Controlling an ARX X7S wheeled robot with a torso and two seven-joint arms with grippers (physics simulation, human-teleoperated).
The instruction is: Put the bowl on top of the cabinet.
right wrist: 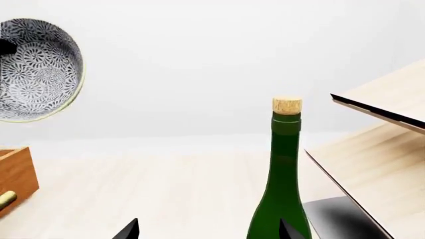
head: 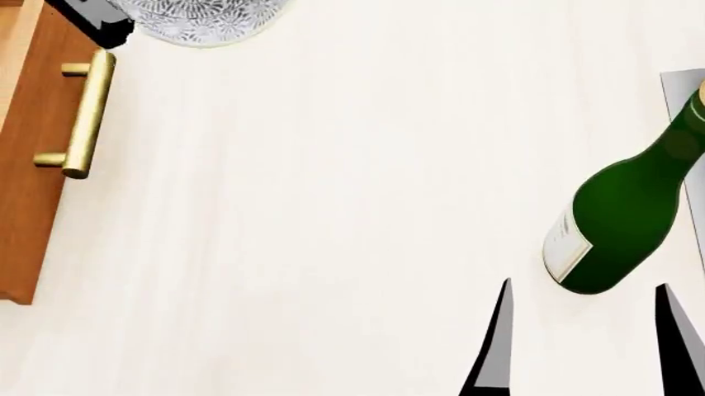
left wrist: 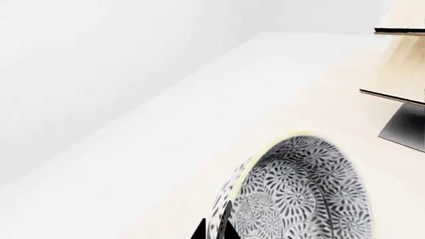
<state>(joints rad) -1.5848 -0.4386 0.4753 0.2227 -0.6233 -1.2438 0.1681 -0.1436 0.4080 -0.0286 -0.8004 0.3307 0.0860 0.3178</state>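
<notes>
The bowl (right wrist: 37,69), white with a dark grey speckled pattern, hangs in the air tipped on its side, higher than the cabinet's corner (right wrist: 15,174). My left gripper (left wrist: 214,232) is shut on the bowl's rim (left wrist: 312,194), one dark fingertip on each side of the wall. In the head view the bowl (head: 204,21) shows at the upper edge, just right of the orange-brown cabinet (head: 28,165) with its brass handle (head: 82,115). My right gripper (head: 584,342) stands open low over the table with nothing held.
A green corked bottle (head: 622,223) stands upright just beyond my right gripper's fingers. A pale plywood rack (right wrist: 378,149) with a dark grey base (left wrist: 405,127) stands to the right of the bottle. A white wall runs behind the table.
</notes>
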